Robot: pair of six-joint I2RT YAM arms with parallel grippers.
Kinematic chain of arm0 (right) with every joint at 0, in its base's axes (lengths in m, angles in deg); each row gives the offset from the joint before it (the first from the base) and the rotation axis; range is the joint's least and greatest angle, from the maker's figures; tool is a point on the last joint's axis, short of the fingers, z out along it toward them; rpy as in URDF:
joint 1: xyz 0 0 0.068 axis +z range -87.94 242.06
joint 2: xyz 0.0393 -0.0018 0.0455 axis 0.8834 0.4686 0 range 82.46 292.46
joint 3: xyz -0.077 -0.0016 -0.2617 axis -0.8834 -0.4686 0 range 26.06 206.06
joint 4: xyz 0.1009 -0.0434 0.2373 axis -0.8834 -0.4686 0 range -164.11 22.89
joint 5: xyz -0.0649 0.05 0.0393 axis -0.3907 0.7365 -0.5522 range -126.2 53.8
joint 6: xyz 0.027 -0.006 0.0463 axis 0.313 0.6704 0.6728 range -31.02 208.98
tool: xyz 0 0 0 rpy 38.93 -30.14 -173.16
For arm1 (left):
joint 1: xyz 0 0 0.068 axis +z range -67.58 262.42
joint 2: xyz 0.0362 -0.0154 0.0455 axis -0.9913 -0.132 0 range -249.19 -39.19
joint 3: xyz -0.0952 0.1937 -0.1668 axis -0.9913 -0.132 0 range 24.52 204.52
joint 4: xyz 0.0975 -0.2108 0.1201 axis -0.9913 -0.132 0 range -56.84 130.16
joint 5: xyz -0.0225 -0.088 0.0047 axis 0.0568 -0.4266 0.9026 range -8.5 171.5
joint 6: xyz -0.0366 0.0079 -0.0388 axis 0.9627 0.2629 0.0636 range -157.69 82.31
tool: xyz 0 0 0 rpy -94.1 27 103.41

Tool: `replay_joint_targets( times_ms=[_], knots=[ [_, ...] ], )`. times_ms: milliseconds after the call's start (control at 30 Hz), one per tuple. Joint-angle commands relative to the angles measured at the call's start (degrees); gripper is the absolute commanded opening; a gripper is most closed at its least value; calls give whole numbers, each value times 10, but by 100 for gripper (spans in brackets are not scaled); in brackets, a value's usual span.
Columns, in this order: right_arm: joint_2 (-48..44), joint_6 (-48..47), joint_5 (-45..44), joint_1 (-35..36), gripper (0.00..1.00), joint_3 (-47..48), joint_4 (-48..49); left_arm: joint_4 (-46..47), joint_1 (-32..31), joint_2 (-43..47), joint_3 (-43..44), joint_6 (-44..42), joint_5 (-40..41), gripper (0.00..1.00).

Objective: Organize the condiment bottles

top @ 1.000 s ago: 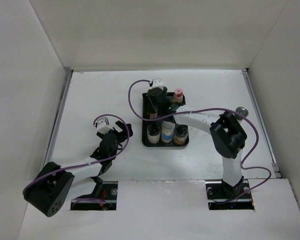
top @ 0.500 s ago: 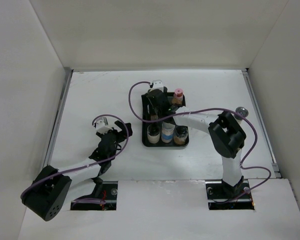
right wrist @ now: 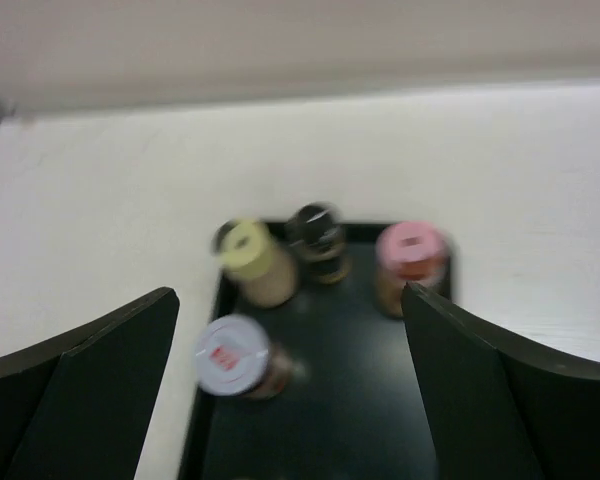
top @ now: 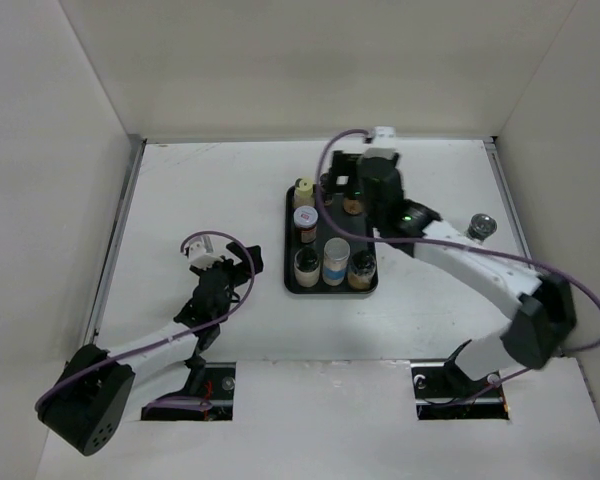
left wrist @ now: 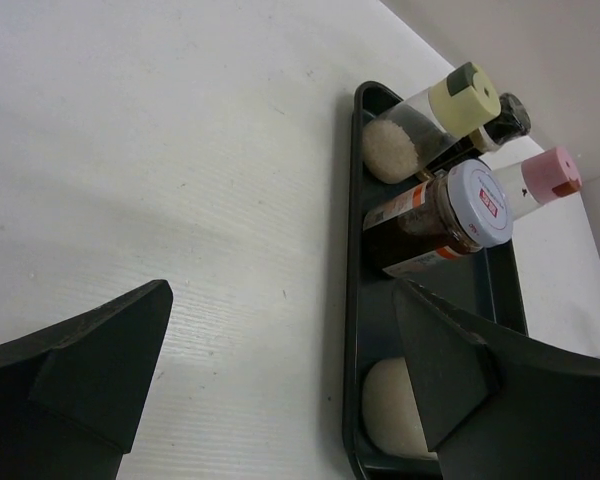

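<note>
A black tray (top: pixel 290 240) holds several condiment bottles. The back row has a yellow-capped bottle (top: pixel 303 190), a black-capped one (top: pixel 330 183) and a pink-capped one (right wrist: pixel 410 250). A white-capped jar (top: pixel 306 218) stands behind the front row of three (top: pixel 336 262). A silver-capped jar (top: pixel 483 226) stands alone on the table at the right. My right gripper (top: pixel 368 195) hangs open and empty above the tray's back right, and in its own view (right wrist: pixel 290 293) it looks down on the tray (right wrist: pixel 330 420). My left gripper (top: pixel 240 268) is open and empty just left of the tray (left wrist: pixel 355 300).
White walls enclose the table on the left, back and right. The right arm's forearm and purple cable stretch over the table right of the tray (top: pixel 460 260). In the left wrist view the yellow-capped bottle (left wrist: pixel 430 120) and white-capped jar (left wrist: pixel 435 215) stand at the tray's near edge.
My right gripper has left the tray's back left, where the white-capped jar now stands free, and has swung up and to the right. The left arm has shifted only slightly.
</note>
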State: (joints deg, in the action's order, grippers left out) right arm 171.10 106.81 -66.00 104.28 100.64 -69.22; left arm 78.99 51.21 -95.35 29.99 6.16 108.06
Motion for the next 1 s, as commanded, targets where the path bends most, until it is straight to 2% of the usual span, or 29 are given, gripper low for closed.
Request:
replay_joint_targets(
  times_ms=[0, 100, 167, 267, 367, 600, 967],
  knots=[
    [-130, -5, -127, -77, 100, -78, -2, 8, -7, 13, -6, -4, 9, 94],
    [-227, -1, -244, -161, 100, -161, -47, 3, -20, 19, -6, -4, 16, 94],
    [-268, 11, -284, -231, 100, -201, -83, 2, -24, 21, -6, -4, 16, 94],
    [-279, 25, -251, -313, 100, -225, -111, 2, -34, 18, -4, -4, 19, 94],
    [-234, 30, -175, -376, 100, -213, -134, 2, -40, 13, -3, -4, 27, 95],
    [-158, 27, -78, -425, 100, -199, -134, 3, -39, 4, 1, -4, 25, 95],
    [-104, 36, -32, -451, 100, -205, -121, 8, -31, -18, 7, -5, 24, 95]
  ],
)
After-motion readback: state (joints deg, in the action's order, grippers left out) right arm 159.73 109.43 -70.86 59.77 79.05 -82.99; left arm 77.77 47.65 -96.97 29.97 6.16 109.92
